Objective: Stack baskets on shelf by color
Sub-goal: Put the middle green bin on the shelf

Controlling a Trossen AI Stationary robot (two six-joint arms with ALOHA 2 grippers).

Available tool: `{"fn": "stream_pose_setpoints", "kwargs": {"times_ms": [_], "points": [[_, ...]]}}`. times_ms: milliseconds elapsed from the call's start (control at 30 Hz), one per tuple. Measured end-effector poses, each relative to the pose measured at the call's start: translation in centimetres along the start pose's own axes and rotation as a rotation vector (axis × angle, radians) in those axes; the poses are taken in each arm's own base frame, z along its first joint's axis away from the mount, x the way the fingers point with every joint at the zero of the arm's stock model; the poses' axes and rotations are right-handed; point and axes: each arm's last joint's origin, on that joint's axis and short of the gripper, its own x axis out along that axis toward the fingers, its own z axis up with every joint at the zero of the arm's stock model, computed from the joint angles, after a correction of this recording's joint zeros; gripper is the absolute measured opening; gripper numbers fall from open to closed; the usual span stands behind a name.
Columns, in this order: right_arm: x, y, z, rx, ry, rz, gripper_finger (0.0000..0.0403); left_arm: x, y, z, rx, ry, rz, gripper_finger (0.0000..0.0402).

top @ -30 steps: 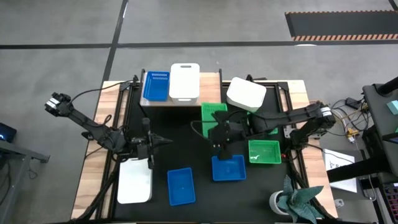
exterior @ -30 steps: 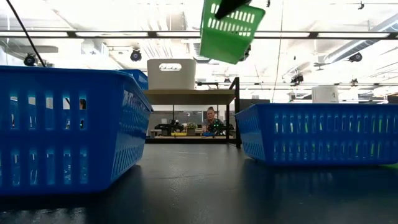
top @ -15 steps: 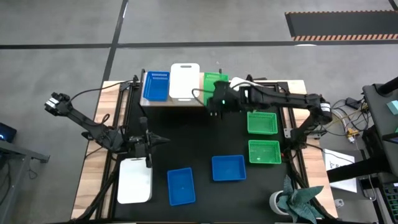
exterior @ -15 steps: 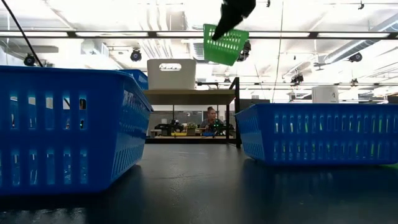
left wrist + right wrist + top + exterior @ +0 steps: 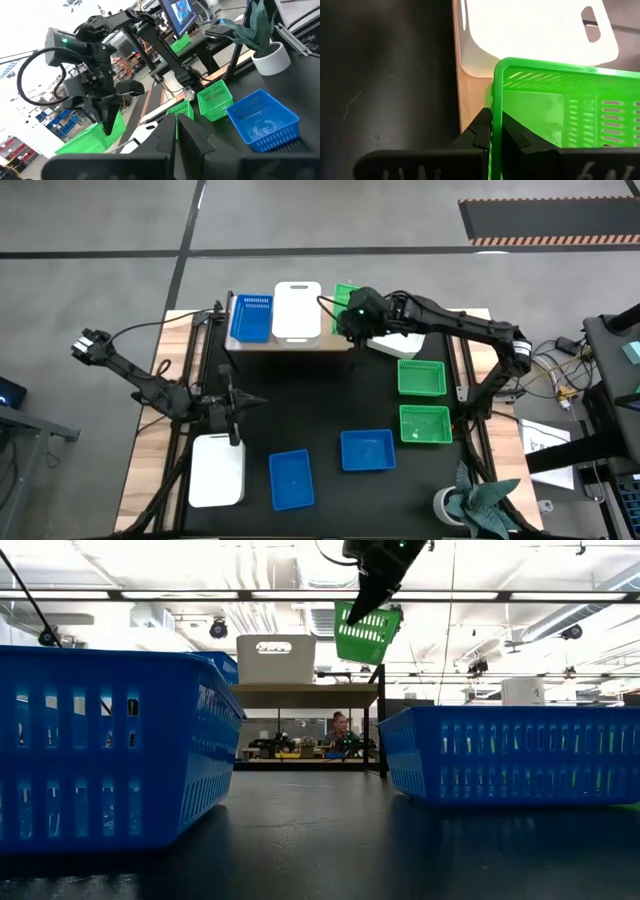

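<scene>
My right gripper (image 5: 351, 317) is shut on a green basket (image 5: 344, 293) above the right end of the wood-topped shelf (image 5: 290, 346). In the low view the basket (image 5: 368, 632) hangs tilted above the shelf top (image 5: 305, 692). A blue basket (image 5: 251, 318) and a white basket (image 5: 297, 310) sit on the shelf by their bases. My left gripper (image 5: 240, 404) is shut and hovers over the table's left part, beyond a white basket (image 5: 217, 470) lying on the table. My right gripper pinches one wall of the green basket at its rim (image 5: 493, 120), close to a corner, with one finger (image 5: 516, 137) inside and one (image 5: 479, 134) outside. The basket is lifted clear and hangs tilted below the gripper, over the shelf's right end.
On the black table lie two blue baskets (image 5: 291, 478) (image 5: 367, 450), two green baskets (image 5: 421, 377) (image 5: 425, 423) near the right edge, and a white basket (image 5: 396, 342) partly under my right arm. A potted plant (image 5: 480, 500) stands at the near right corner.
My right gripper has carried the green basket from over the table's middle toward the far edge, ending above the shelf's right end beside the white basket. The basket has stayed tilted and clear of the table throughout.
</scene>
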Motion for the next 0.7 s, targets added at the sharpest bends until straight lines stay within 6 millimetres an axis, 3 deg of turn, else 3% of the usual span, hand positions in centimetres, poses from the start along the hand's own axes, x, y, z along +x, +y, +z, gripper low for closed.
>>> {"fn": "stream_pose_setpoints", "kwargs": {"times_ms": [300, 700], "points": [[1.4, 0.0, 0.3, -0.004, -0.023, 0.019, 0.0009, 0.1, -0.2, 0.0, 0.020, 0.004, -0.003, 0.0001], [5.2, -0.6, -0.2, -0.016, 0.041, 0.017, 0.0009, 0.1, -0.1, 0.0, 0.016, -0.001, -0.002, 0.0001]]}}
